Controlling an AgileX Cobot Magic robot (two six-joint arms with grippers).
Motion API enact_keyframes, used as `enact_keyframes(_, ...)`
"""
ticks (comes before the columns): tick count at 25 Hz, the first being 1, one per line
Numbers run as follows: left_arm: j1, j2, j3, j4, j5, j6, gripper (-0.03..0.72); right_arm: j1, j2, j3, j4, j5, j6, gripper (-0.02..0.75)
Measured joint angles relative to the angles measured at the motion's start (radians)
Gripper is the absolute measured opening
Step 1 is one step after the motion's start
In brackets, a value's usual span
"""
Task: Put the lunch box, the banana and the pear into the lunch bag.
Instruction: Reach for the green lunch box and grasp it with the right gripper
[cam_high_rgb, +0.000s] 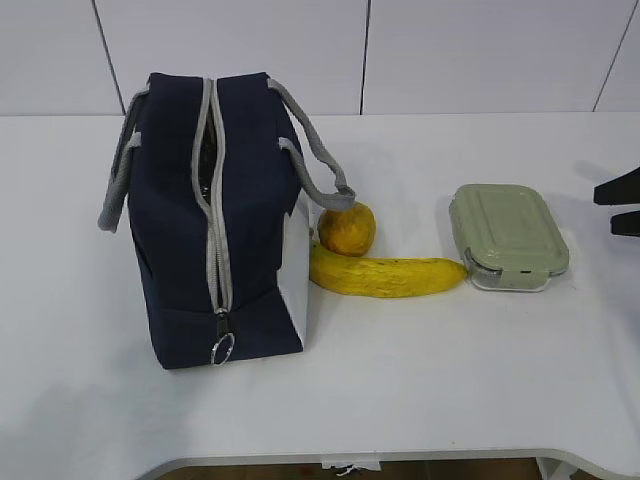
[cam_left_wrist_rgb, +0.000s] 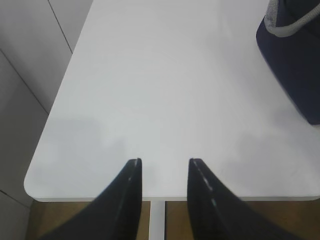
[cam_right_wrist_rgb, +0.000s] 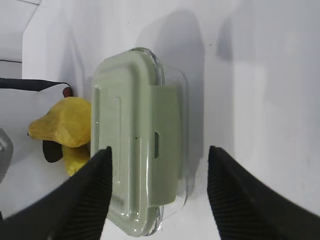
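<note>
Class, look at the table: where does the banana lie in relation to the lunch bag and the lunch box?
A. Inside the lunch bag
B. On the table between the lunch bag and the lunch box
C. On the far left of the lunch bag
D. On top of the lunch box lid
B: in the exterior view the banana lies flat on the table, stretching from the lunch bag to the lunch box, just in front of the pear.

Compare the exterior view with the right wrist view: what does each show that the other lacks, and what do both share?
Only the exterior view shows the navy-blue fabric lunch bag's grey zipper and most of the long yellow banana. Only the right wrist view shows the lunch box close up, beyond the open right gripper. Both share the sage-green-lidded lunch box, the yellow-orange pear and the white table.
</note>
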Motion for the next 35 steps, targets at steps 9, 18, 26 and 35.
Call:
enact_keyframes(9, 0.000, 0.000, 0.000, 0.000, 0.000, 0.000, 0.240, 0.019, 0.001, -0.004, 0.017, 0.000, 0.000, 0.489)
enact_keyframes(18, 0.000, 0.000, 0.000, 0.000, 0.000, 0.000, 0.240, 0.069, 0.009, -0.004, -0.001, 0.000, 0.002, 0.583)
enact_keyframes(26, 0.000, 0.000, 0.000, 0.000, 0.000, 0.000, 0.240, 0.091, 0.079, -0.006, 0.029, 0.000, -0.014, 0.583)
enact_keyframes(35, 0.000, 0.000, 0.000, 0.000, 0.000, 0.000, 0.240, 0.127, 0.122, -0.026, 0.051, 0.000, -0.041, 0.583)
